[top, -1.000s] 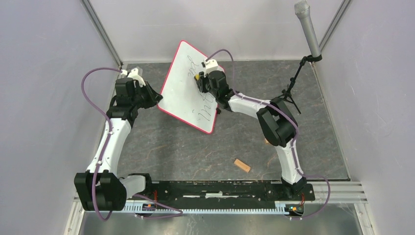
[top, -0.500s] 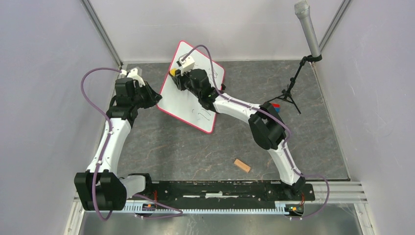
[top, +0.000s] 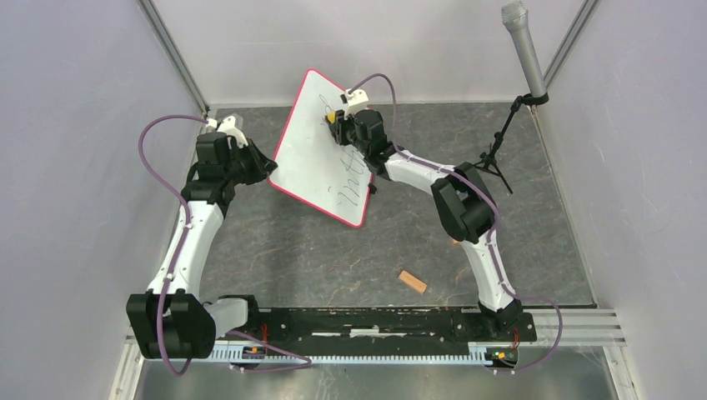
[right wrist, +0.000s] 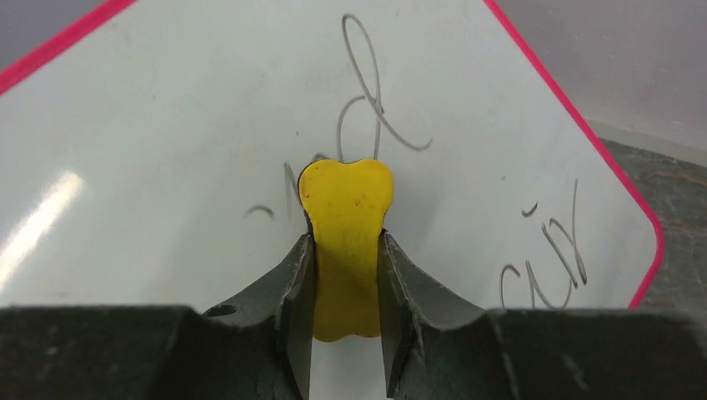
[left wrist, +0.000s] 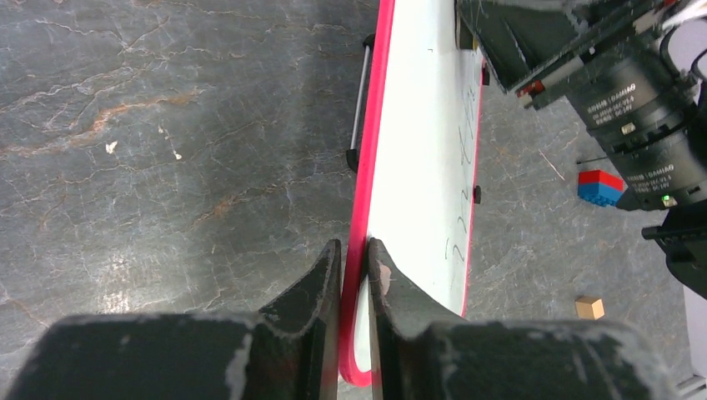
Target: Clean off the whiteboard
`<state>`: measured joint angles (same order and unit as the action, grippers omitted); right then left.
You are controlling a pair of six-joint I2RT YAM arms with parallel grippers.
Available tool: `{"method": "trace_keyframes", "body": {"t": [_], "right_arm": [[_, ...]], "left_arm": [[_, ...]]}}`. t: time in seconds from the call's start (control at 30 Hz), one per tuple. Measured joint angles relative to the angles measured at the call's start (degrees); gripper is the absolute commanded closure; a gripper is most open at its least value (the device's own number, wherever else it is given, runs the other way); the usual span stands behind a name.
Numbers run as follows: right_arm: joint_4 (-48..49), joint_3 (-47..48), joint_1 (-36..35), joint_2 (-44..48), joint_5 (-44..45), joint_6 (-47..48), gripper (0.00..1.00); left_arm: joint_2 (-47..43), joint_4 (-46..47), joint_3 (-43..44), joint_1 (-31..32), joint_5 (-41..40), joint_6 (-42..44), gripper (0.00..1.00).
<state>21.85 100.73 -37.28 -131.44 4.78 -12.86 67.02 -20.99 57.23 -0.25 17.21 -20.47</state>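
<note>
Against the whiteboard (right wrist: 167,125), the right tool (right wrist: 346,237) clamps a yellow eraser (right wrist: 346,196).

Two arms, left arm (top: 188,242) and right arm (top: 492,267): white link shells, black joint housings.
Bases (top: 167,321): black blocks mounted on a black rail (top: 367,321).
Cables (top: 147,146): purple, one per arm, running base to wrist.
Wrist cameras (top: 357,97): small white housings.
Fingers (left wrist: 310,292): dark grey, tapered, with scuffed edges.
Right-arm motor (left wrist: 638,108): black cylinder, white lettering, green light.
</note>
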Motion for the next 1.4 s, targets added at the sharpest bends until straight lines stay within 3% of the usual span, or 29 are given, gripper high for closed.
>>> {"method": "trace_keyframes", "body": {"t": [0.2, 0.37, 0.63, 0.73, 0.8, 0.9, 0.97, 1.07, 1.2, 1.4], "right_arm": [[0.7, -10.1, -2.5, 6.6, 1.5, 0.3, 0.77], [1.4, -11.9, -8.1, 9.7, 3.5, 3.7, 0.77], [-1.2, -2.5, -7.8, 5.4, 1.4, 4.0, 0.76], [-0.6, -4.0, -6.3, 5.5, -0.1, 2.9, 0.76], [0.7, -8.1, -5.6, 7.0, -0.3, 2.4, 0.75], [2.1, -13.7, -5.5, 9.9, -0.5, 2.1, 0.72], [1.9, -14.7, -5.7, 10.7, -1.4, 2.1, 0.6], [1.3, -14.7, -5.9, 10.8, -2.8, 1.7, 0.34], [0.2, -14.7, -5.6, 11.1, -5.8, 0.7, 0.21], [-1.0, -14.6, -3.5, 11.2, -9.9, 0.0, 0.2]], "left_arm": [[0.0, -0.1, 0.0, 0.0, 0.5, 0.0, 0.98], [0.1, -0.2, 0.0, -0.1, 0.4, 0.0, 0.98], [0.7, 0.1, 0.0, -0.5, 0.8, 0.6, 0.98], [0.7, 0.1, 0.2, -0.5, 1.6, 0.5, 0.94], [0.7, -0.1, 0.2, -0.5, 1.6, 0.5, 0.84], [0.7, -0.2, 0.2, -0.5, 1.7, 0.5, 0.58], [0.8, -0.1, 0.2, -0.5, 1.8, 0.4, 0.39], [1.2, 0.0, 0.4, 0.1, 2.0, -0.2, 0.22], [2.7, -0.2, 2.8, 0.1, 1.7, -0.3, 0.09], [7.5, 0.2, 9.6, 0.1, 1.8, -1.6, 0.05]]}}
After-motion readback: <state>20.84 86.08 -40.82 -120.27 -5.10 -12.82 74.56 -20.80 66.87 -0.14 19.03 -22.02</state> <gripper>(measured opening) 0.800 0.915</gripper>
